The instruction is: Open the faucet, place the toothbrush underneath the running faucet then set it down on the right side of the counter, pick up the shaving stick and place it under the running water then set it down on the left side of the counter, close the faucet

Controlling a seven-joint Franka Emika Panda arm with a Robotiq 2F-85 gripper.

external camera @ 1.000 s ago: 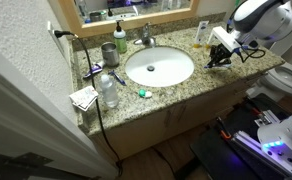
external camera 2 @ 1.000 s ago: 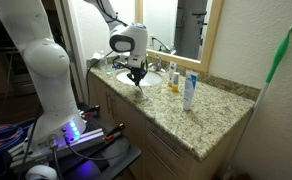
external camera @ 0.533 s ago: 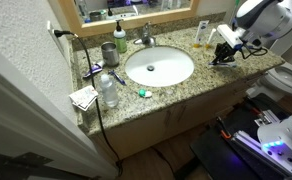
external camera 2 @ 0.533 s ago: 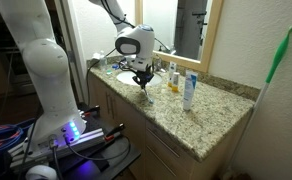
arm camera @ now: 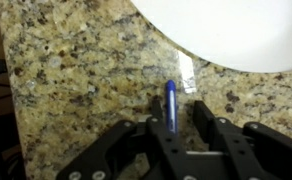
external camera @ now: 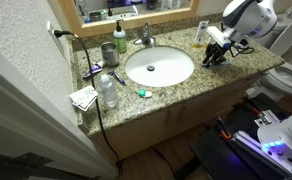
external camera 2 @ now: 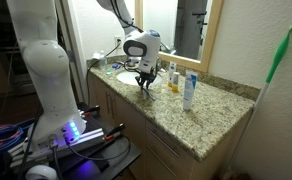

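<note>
In the wrist view the thin blue toothbrush [arm camera: 170,98] lies on the speckled granite counter [arm camera: 76,70], just outside the rim of the white basin [arm camera: 236,30]. My gripper [arm camera: 178,120] is open. Its fingers straddle the handle, which runs close along one finger with a gap to the other. In both exterior views the gripper [external camera: 212,56] [external camera 2: 146,84] hangs low over the counter, at the right of the basin [external camera: 158,67] as seen here. The chrome faucet [external camera: 144,38] stands behind the basin. No running water shows. A blue-handled thing [external camera: 92,71], perhaps the shaving stick, lies at the basin's other side.
An amber bottle [external camera: 201,35] stands near the gripper and a white tube [external camera 2: 189,90] a little further along. A grey metal cup [external camera: 108,52], a green dispenser [external camera: 120,36], a clear bottle [external camera: 108,90], folded paper [external camera: 83,97] and a small green item [external camera: 141,93] lie by the basin. A toilet [external camera: 291,80] is beside the counter.
The gripper has shifted a little along the counter toward the basin and the mirror, staying low. The toothbrush has moved with it; nothing else on the counter has moved.
</note>
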